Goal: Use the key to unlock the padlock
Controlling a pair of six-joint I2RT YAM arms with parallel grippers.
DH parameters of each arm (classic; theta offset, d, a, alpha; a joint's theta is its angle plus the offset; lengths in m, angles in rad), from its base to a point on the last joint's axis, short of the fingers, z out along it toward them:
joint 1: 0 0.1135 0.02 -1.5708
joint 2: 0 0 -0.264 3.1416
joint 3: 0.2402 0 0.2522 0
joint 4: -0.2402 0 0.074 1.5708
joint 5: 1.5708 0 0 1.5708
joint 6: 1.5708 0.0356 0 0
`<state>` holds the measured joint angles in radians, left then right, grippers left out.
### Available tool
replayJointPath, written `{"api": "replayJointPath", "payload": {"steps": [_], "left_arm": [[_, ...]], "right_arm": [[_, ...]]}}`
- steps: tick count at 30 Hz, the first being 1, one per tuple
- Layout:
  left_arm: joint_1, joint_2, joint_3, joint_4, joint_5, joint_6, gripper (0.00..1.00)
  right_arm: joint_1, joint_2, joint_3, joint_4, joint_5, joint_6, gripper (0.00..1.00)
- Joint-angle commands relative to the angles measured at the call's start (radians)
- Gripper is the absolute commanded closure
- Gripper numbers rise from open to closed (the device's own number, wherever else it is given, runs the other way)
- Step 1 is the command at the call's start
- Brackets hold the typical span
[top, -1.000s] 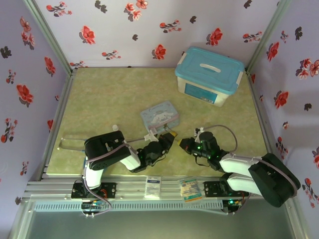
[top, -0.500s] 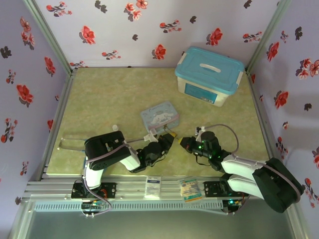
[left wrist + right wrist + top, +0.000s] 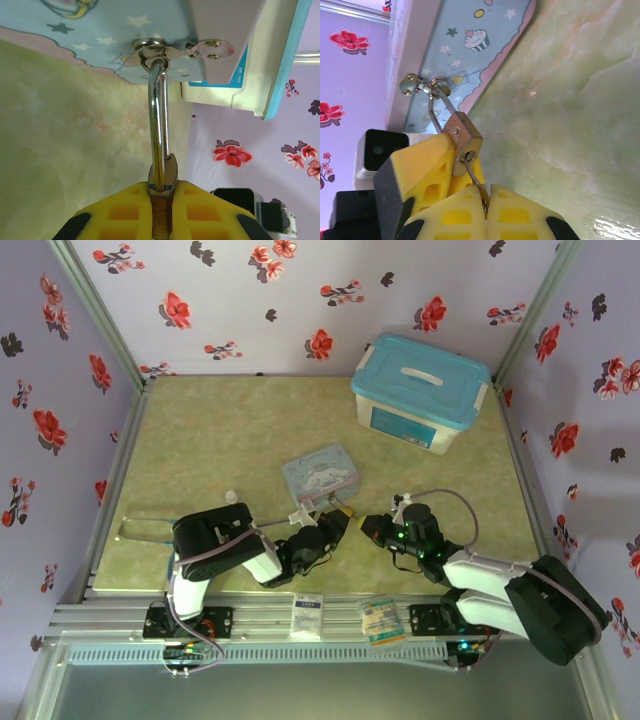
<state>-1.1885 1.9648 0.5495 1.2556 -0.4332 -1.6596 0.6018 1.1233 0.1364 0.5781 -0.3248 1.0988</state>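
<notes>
The right claw [image 3: 485, 197] is pinched fully together on the key [image 3: 474, 175], so that just a thin dark sliver of it sticks out from between the yellow fingers [image 3: 512, 217]. That sliver runs up to the keyhole in the end face of the padlock [image 3: 462, 136]; how deep it sits in the hole cannot be told.

The left claw [image 3: 162, 196] is nearly closed, squeezing the brass body of the padlock [image 3: 170, 169] between its yellow pads [image 3: 122, 212]. In the right wrist view one of these pads [image 3: 417, 165] presses against the side of the lock, just beside the right claw's fingers.

From the lock body the silvery shackle [image 3: 159, 120] reaches up through the ring of a small metal hasp [image 3: 167, 49] on the front of a blue cartoon-printed tin [image 3: 90, 30]. The shackle looks seated in the body.

Seen from above, the left claw [image 3: 338, 521] and right claw [image 3: 363, 527] meet tip to tip just in front of the tin [image 3: 320, 472], with the padlock [image 3: 346, 510] between them, near the front middle of the green counter [image 3: 220, 430]. A white box with a blue lid [image 3: 420, 390] stands well apart at the far right corner.
</notes>
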Motion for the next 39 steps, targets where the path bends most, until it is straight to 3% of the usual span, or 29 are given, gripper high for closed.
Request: {"api": "replayJointPath", "payload": {"steps": [1,10,23,39], "left_arm": [[-0.005,0.014,0.036,0.059,-0.004,0.011,1.00],[0.012,-0.034,0.009,0.059,-0.001,0.021,1.00],[-0.030,-0.004,0.080,0.062,0.023,-0.008,1.00],[-0.054,-0.003,0.081,0.067,0.025,-0.026,1.00]], "right_arm": [[-0.005,-0.011,-0.001,-0.013,0.009,-0.019,1.00],[-0.005,0.018,-0.002,0.031,0.008,-0.002,1.00],[-0.010,-0.012,0.002,-0.009,0.016,-0.019,1.00],[-0.069,-0.018,-0.014,0.095,-0.038,0.003,1.00]]}}
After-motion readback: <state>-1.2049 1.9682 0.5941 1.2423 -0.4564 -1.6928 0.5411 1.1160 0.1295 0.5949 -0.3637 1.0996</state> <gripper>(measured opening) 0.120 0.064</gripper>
